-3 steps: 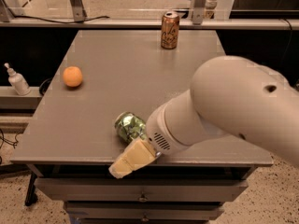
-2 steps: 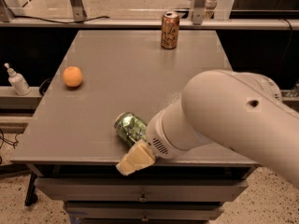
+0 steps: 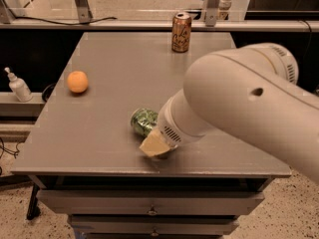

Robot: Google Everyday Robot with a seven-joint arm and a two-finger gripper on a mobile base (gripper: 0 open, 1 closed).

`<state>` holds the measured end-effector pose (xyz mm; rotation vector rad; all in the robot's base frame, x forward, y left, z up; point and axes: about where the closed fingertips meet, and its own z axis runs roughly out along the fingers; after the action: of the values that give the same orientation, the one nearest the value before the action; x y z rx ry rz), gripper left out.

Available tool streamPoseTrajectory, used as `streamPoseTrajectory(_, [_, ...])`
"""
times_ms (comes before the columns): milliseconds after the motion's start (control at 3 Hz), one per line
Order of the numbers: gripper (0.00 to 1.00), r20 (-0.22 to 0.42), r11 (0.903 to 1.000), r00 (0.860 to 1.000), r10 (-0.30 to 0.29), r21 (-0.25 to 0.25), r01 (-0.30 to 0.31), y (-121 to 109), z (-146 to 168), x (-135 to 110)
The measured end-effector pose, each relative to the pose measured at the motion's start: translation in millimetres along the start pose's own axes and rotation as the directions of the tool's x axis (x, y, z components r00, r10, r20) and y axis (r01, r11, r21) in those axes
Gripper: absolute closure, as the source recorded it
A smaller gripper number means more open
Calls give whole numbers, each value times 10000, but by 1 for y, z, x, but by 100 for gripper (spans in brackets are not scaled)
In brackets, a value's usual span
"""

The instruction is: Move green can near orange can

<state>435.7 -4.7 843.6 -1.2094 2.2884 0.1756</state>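
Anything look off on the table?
The green can lies on its side near the front edge; the orange can stands upright at the back. The gripper sits right by the green can, which the arm partly hides.

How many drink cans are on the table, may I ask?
2: the orange can stands at the far edge; the green can lies near the front, at the gripper. The arm may hide others.

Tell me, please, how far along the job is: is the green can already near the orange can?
Done: the gripper is at the green can, near the front edge of the table. In hand: a grasp seems under way; a firm hold is not visible. Left: the whole carry, since the orange can stands upright at the far back edge.
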Motion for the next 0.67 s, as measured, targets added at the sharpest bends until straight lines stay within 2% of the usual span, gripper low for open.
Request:
streamPoseTrajectory(333, [87, -156, 9950, 9984, -550, 826, 561, -35, -21, -24])
streamPoseTrajectory(667, [100, -132, 9930, 9977, -668, 963, 678, -37, -25, -28])
